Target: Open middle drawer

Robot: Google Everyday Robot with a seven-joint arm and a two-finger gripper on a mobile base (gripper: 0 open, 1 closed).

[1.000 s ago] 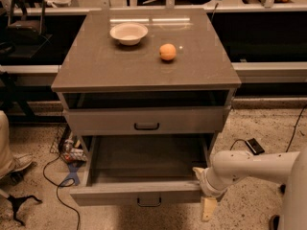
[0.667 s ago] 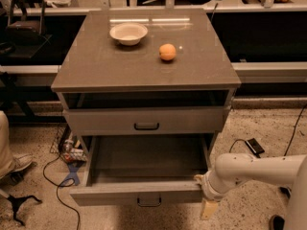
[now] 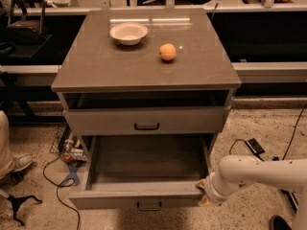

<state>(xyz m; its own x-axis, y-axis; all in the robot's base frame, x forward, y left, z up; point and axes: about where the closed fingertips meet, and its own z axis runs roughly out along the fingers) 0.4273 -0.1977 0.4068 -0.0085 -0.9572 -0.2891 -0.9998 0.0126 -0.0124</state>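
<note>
- Middle drawer [image 3: 110, 200], flat grey panel, small black bar handle [image 3: 149, 205], pulled out
- Tool [image 3: 203, 191] at its right front corner, on rounded white arm [image 3: 259, 171]; partly open
- Smooth grey bench [image 3: 96, 66] carries round white bowl [image 3: 128, 33]

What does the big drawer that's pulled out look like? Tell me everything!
The middle drawer is grey, wide and shallow, with a smooth, hard-looking surface. It is pulled far out of the cabinet, under the top drawer. It sits level, and nothing shows inside it. Its flat front has a small black bar handle in the middle. The gripper is at its front right corner and seems to touch it.
</note>
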